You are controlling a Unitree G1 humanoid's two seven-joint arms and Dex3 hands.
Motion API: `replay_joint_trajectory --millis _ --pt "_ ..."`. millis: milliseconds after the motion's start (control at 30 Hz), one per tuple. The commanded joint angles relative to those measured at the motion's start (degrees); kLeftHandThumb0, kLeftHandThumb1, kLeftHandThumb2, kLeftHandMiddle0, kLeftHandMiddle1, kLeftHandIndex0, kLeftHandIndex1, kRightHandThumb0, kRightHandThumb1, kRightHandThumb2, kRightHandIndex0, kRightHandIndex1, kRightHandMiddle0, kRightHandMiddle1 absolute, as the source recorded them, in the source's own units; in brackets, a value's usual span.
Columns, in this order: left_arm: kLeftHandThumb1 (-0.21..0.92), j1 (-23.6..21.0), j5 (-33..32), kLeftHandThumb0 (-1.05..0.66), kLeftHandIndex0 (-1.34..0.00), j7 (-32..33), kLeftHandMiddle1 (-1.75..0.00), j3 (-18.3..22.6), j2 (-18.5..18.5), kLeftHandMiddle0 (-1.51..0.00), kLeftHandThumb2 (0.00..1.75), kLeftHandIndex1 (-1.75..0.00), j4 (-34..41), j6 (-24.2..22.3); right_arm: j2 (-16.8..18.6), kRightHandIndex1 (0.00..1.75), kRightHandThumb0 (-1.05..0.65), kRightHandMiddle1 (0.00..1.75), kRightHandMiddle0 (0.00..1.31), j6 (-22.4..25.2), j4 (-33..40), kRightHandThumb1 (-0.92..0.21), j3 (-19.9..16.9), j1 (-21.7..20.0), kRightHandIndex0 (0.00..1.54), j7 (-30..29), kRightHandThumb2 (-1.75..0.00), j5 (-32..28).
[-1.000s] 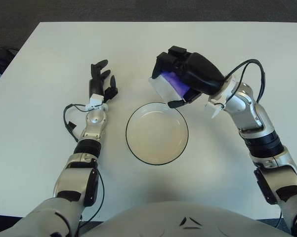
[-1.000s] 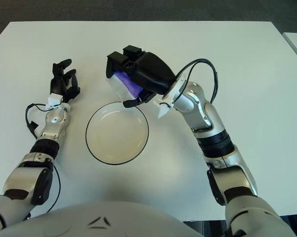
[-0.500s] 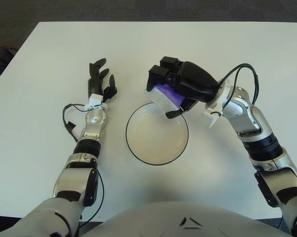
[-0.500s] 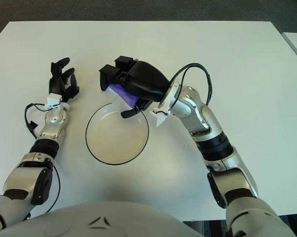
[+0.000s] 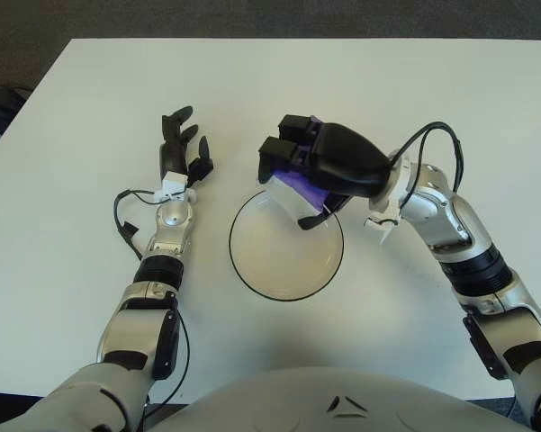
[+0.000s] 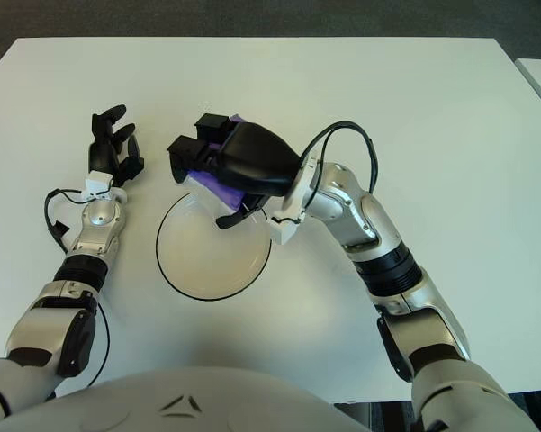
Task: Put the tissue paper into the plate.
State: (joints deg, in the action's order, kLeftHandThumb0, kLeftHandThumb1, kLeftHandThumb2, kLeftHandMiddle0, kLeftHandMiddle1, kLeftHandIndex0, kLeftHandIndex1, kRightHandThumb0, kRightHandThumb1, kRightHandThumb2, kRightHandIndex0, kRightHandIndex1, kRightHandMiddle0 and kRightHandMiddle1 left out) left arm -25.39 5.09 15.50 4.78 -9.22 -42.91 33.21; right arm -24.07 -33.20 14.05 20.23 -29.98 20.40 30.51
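A white plate point(image 5: 286, 270) with a dark rim sits at the middle of the white table. My right hand point(image 5: 315, 166) hangs over the plate's far edge, its black fingers curled around a tissue pack point(image 5: 299, 186) that is white with a purple panel. The hand's bulk hides most of the pack; only its lower edge and purple strip show beneath the palm. My left hand point(image 5: 182, 148) shows on the table's left part, left of the plate, fingers spread and holding nothing.
The white table point(image 5: 90, 99) ends in dark floor at the back and sides. A black cable point(image 5: 124, 225) loops off my left wrist, and another cable point(image 5: 437, 135) arcs above my right forearm.
My right hand has carried the tissue pack leftward and toward me, from beyond the plate's far right rim to above its far edge. The left hand has stayed put.
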Motion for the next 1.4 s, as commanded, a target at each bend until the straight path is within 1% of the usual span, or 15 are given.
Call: replay_joint_trajectory --millis 0,233,367,500,800,1067,1367 --pt "0.92 11.0 2.2 -0.70 0.00 1.9 -0.69 -1.4 3.1 -0.25 0.80 -0.96 -8.3 -0.7 0.3 1.75 -0.43 1.75 0.49 -1.5 2.7 -0.47 1.0 1.6 1.12 -0.1 -1.11 2.1" --pt "0.92 10.3 2.2 -0.69 0.00 2.6 -0.66 -1.5 2.9 -0.26 0.81 -0.94 -10.0 -0.6 1.3 1.75 -0.43 1.75 0.49 -1.6 3.3 -0.48 1.5 2.8 1.15 -1.3 -1.11 3.8" --pt "0.92 9.9 2.3 -0.68 0.00 3.4 -0.65 -1.5 2.8 -0.27 0.81 -0.94 -11.2 0.2 1.6 1.75 -0.43 1.75 0.49 -2.0 3.0 -0.48 2.0 3.1 1.16 -1.0 -1.11 3.3" --pt "0.92 10.0 2.5 -0.67 0.00 4.0 -0.66 -1.8 2.9 -0.28 0.81 -0.93 -10.9 0.2 1.8 1.75 -0.43 1.75 0.49 -2.3 2.6 -0.47 2.5 3.1 1.17 -1.0 -1.12 3.3" --pt "0.92 9.4 1.3 -0.69 0.00 2.8 -0.67 -1.5 2.7 -0.30 0.81 -0.97 -12.3 -0.2 2.2 1.75 -0.43 1.75 0.50 -3.8 1.1 -0.46 4.2 2.8 1.16 -0.7 -1.13 3.7" --pt "0.92 9.6 2.2 -0.68 0.00 3.9 -0.66 -2.2 3.0 -0.29 0.81 -0.92 -10.9 0.5 2.9 1.75 -0.43 1.75 0.50 -4.5 -0.3 -0.45 6.0 2.8 1.13 -0.7 -1.14 4.0" --pt "0.92 9.9 2.0 -0.69 0.00 3.1 -0.66 -2.4 2.7 -0.28 0.83 -0.94 -10.3 0.0 3.3 1.75 -0.43 1.75 0.51 -4.4 -0.8 -0.45 6.8 3.3 1.14 -0.6 -1.15 3.6"
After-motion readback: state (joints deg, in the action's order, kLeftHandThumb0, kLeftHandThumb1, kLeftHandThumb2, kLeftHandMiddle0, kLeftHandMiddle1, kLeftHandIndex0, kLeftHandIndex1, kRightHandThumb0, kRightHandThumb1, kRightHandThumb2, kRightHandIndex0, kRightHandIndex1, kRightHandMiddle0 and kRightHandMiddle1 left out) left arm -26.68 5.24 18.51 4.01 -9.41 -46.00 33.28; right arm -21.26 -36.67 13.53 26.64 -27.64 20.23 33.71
